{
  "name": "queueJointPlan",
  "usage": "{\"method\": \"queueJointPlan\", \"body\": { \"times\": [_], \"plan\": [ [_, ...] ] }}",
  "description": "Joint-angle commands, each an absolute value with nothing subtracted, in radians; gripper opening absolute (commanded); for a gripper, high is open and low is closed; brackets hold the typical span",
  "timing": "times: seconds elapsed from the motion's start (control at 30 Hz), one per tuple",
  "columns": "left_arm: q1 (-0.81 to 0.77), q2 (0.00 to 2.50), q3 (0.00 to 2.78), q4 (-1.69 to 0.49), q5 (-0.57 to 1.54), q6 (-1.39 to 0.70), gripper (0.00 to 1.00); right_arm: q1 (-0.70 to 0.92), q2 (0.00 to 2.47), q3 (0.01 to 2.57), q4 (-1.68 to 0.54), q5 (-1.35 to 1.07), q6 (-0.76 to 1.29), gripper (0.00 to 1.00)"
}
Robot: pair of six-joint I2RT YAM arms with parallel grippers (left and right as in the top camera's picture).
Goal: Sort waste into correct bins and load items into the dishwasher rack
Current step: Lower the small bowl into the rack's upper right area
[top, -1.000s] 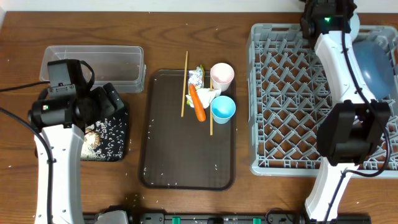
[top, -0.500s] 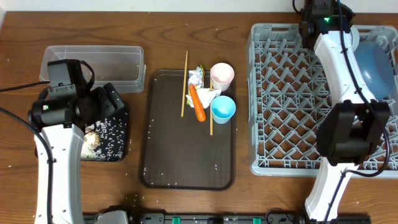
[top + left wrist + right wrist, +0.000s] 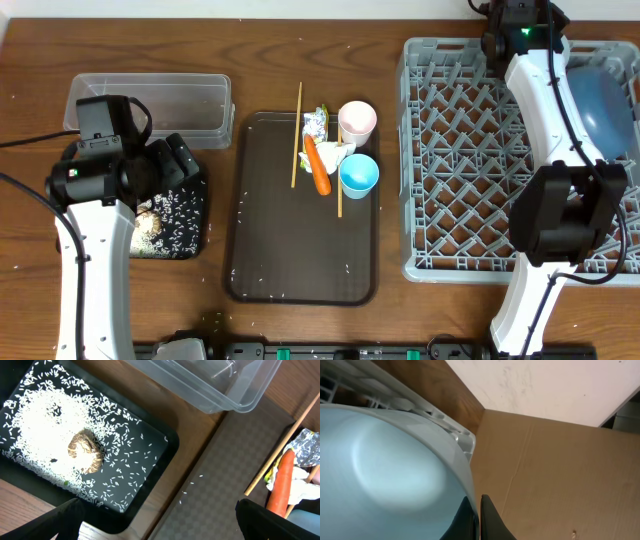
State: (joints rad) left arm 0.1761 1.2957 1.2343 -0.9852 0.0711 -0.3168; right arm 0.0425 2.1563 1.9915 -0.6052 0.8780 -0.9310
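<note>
- The right gripper (image 3: 476,519) is at the top right of the overhead view, over the far corner of the dishwasher rack (image 3: 450,150). Its two fingers are pressed together.
- In its own camera the fingers sit right at the edge of a pale blue bowl (image 3: 390,470). The rim looks pinched between them.
- The large blue bowl (image 3: 603,100) stands in the rack at the right edge of the frame. I think the step is leaving a bowl safe among the pegs.
- To do it well, the arm should lower the bowl slowly into the rack, then open the fingers wide, so the fingers do not hook the rim and tip the bowl.
- The left gripper (image 3: 162,522) is spread wide and holds nothing. It hangs over the black tray (image 3: 170,452) at the left, where the rice (image 3: 35,425) and the brown scrap (image 3: 86,451) lie.
- The pink cup (image 3: 357,118) and the light-blue cup (image 3: 359,174) sit on the brown serving tray (image 3: 300,250) in the middle. I think they go in the rack next.
</note>
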Motion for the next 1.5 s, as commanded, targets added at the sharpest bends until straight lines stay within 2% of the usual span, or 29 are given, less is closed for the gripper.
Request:
{"method": "queueJointPlan", "body": {
  "times": [0.0, 0.2, 0.7, 0.97, 1.47],
  "plan": [
    [0.18, 1.287, 1.248, -0.987, 0.058, -0.308, 0.98, 0.038, 2.162, 1.995, -0.602, 0.901, -0.877, 0.01],
    [0.18, 1.287, 1.248, -0.987, 0.058, -0.308, 0.98, 0.031, 2.162, 1.995, -0.601, 0.936, -0.791, 0.01],
    [0.18, 1.287, 1.248, -0.987, 0.059, -0.308, 0.98, 0.031, 2.239, 1.993, -0.598, 1.019, -0.985, 0.01],
    [0.18, 1.287, 1.248, -0.987, 0.059, -0.308, 0.98, 0.034, 2.371, 1.993, -0.414, 1.17, -1.098, 0.01],
    [0.18, 1.287, 1.248, -0.987, 0.058, -0.308, 0.98, 0.06, 2.379, 1.993, -0.049, 1.364, -1.224, 0.01]
  ]
}}
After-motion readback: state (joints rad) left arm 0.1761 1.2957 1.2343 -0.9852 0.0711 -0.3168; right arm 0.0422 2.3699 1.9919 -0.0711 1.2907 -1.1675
